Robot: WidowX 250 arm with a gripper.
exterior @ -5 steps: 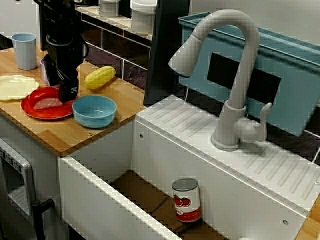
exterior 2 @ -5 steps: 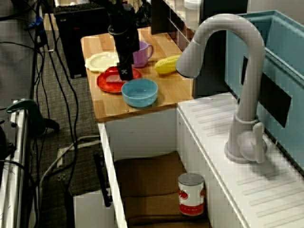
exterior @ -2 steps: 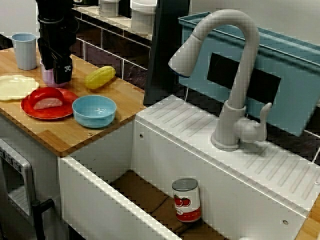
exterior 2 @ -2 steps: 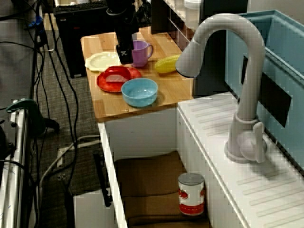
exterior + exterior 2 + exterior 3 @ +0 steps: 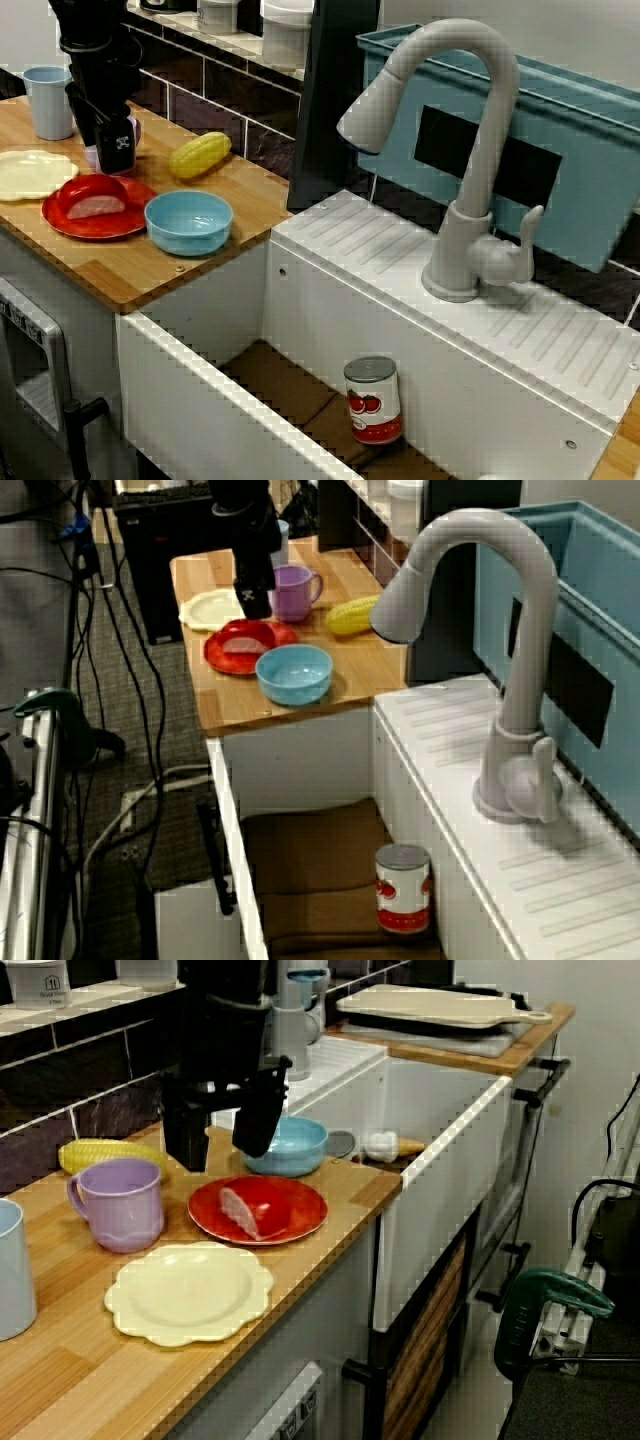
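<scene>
Hovering wide open and empty, the gripper (image 5: 220,1148) hung over the plate's (image 5: 300,1205) 11 o'clock edge, seen from the side. The mug (image 5: 125,1203) stood at the plate's 9 o'clock. Any descent needed the fingers clear of both rims.

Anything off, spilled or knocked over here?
Nothing spilled or tipped. One oddity: a tomato can stands upright in the sink, whose floor looks like brown cardboard. The pincer hangs open and empty beside the purple mug.
</scene>
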